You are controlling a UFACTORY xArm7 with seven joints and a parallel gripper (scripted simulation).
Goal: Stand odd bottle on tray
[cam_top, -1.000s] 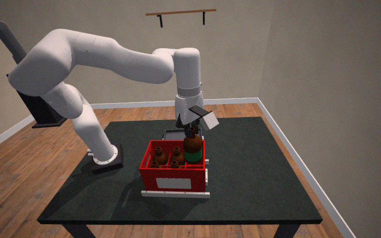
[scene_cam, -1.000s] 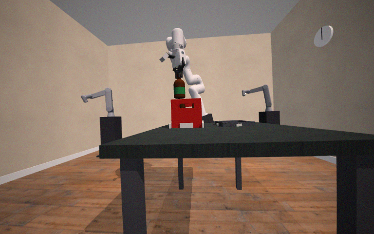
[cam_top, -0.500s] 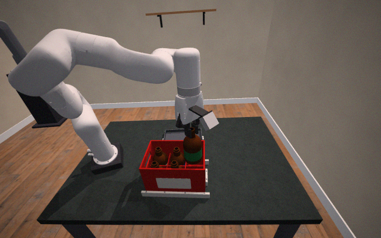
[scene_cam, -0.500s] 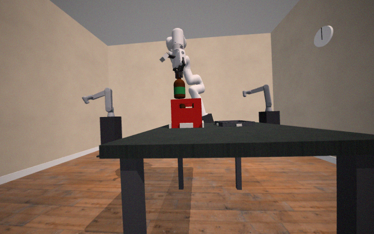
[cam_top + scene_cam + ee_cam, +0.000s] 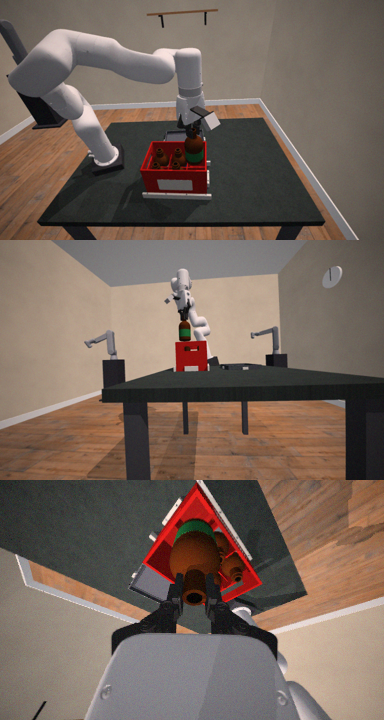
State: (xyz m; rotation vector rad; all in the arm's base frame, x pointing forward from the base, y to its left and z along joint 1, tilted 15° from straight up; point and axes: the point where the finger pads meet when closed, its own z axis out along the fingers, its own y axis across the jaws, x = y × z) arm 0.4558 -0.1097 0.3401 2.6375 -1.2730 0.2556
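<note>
So the black two-finger gripper (image 5: 193, 128) (image 5: 184, 316) (image 5: 194, 582) is clamped on the neck of a brown, green-banded round bottle (image 5: 193, 148) (image 5: 184, 331) (image 5: 195, 555), hanging upright just above the red rectangular crate (image 5: 174, 181) (image 5: 191, 360) (image 5: 237, 592). Four other brown bottles sit in there, with the shallow grey tray (image 5: 184, 131) (image 5: 226, 367) (image 5: 150, 584) right beside it on the dark table (image 5: 254, 183) (image 5: 226, 381) (image 5: 115, 525).

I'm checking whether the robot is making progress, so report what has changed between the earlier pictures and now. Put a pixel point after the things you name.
Nothing visibly changed: the gripper (image 5: 193, 130) (image 5: 184, 316) (image 5: 194, 582) still holds the green-labelled bottle (image 5: 194, 147) (image 5: 184, 331) (image 5: 194, 555) above the crate (image 5: 175, 195) (image 5: 191, 360) (image 5: 155, 555), and the other four bottles stay inside.
</note>
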